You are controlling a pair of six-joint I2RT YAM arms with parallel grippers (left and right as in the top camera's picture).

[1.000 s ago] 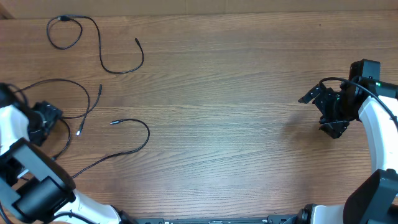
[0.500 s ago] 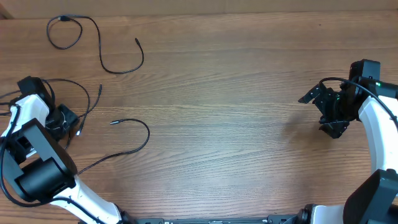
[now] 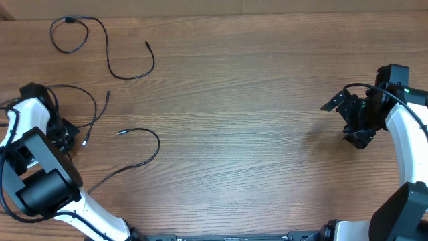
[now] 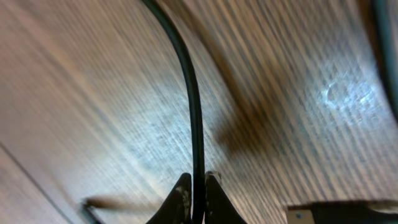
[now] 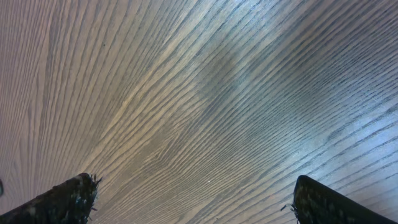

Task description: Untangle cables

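Three thin black cables lie apart on the left of the wooden table. One (image 3: 110,60) loops at the far left corner. A second (image 3: 155,148) curves near the front. A third, the middle cable (image 3: 73,88), arcs by the left arm. My left gripper (image 3: 65,135) sits low over that middle cable. In the left wrist view my left gripper (image 4: 196,200) is shut on the cable (image 4: 193,112), which runs straight up from between the fingertips. My right gripper (image 3: 356,127) stands open at the far right; in its wrist view the right gripper (image 5: 196,183) has only bare wood between its fingers.
The table's far edge (image 3: 267,13) runs along the top of the overhead view. The left arm's own thicker cabling (image 3: 13,107) hangs near the left edge. Wood grain (image 3: 254,120) fills the stretch between the two arms.
My left arm shifted slightly and dipped a little at the middle cable and its jaws went from open to shut on it. The right arm has not moved.
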